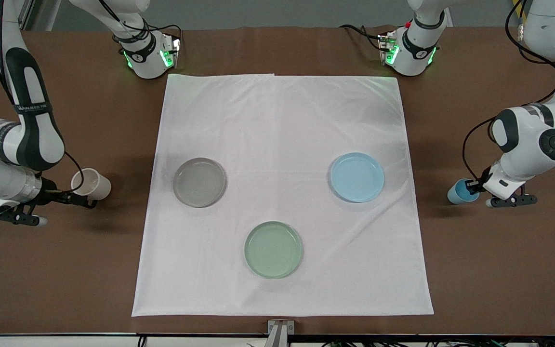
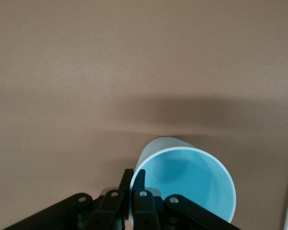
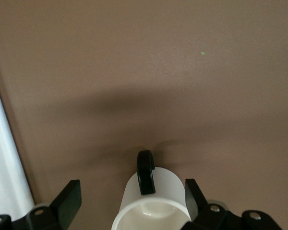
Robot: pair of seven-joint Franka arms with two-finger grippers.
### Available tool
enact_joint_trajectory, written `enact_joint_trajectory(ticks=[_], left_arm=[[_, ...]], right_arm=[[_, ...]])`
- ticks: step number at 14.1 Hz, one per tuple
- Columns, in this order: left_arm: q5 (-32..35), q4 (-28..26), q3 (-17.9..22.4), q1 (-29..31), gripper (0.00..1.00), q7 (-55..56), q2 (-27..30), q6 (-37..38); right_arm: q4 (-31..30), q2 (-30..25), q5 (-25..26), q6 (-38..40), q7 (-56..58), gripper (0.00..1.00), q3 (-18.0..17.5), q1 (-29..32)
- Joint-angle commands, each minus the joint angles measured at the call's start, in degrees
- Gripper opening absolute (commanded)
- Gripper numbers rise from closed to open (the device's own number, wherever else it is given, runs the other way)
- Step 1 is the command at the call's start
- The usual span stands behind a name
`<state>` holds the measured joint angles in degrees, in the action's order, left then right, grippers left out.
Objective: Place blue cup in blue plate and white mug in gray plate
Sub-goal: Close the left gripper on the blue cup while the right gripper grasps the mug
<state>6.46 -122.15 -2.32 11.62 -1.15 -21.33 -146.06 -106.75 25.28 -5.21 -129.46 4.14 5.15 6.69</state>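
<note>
The blue cup point(image 1: 460, 192) is upright above the brown table at the left arm's end, off the cloth, mouth toward the gripper. My left gripper point(image 1: 473, 186) is shut on its rim point(image 2: 133, 179), one finger inside the cup point(image 2: 187, 177) and one outside. The white mug point(image 1: 91, 184) stands upright at the right arm's end, mouth toward my right gripper point(image 1: 86, 192). That gripper point(image 3: 132, 190) is open around the mug point(image 3: 156, 196), whose black handle point(image 3: 145, 171) points sideways. The blue plate point(image 1: 357, 177) and gray plate point(image 1: 199, 182) sit empty on the cloth.
A white cloth point(image 1: 282, 120) covers the table's middle. A pale green plate point(image 1: 273, 249) sits on it, nearer the front camera than the other two plates. Both arm bases stand at the table's back edge. Brown table point(image 1: 499, 270) surrounds the cloth.
</note>
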Motion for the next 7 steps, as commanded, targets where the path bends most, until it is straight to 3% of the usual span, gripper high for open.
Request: enact_joint_trajectory(ticks=[1, 3, 7], left_arm=[[1.0, 0.2, -0.3, 0.0, 0.0, -0.3, 1.3, -0.1], [0.9, 0.5, -1.8, -0.2, 0.0, 0.3, 3.2, 0.7], [-0.9, 8.1, -8.6, -0.3, 0.0, 6.8, 5.8, 16.8]], right_arm=[[-3.7, 0.0, -0.8, -4.8, 1.0, 0.92, -0.6, 0.3], [-4.3, 0.4, -0.8, -6.1, 2.6, 0.86, -0.6, 0.4], [-4.5, 0.8, -0.7, -6.0, 3.2, 0.69, -0.6, 0.6]])
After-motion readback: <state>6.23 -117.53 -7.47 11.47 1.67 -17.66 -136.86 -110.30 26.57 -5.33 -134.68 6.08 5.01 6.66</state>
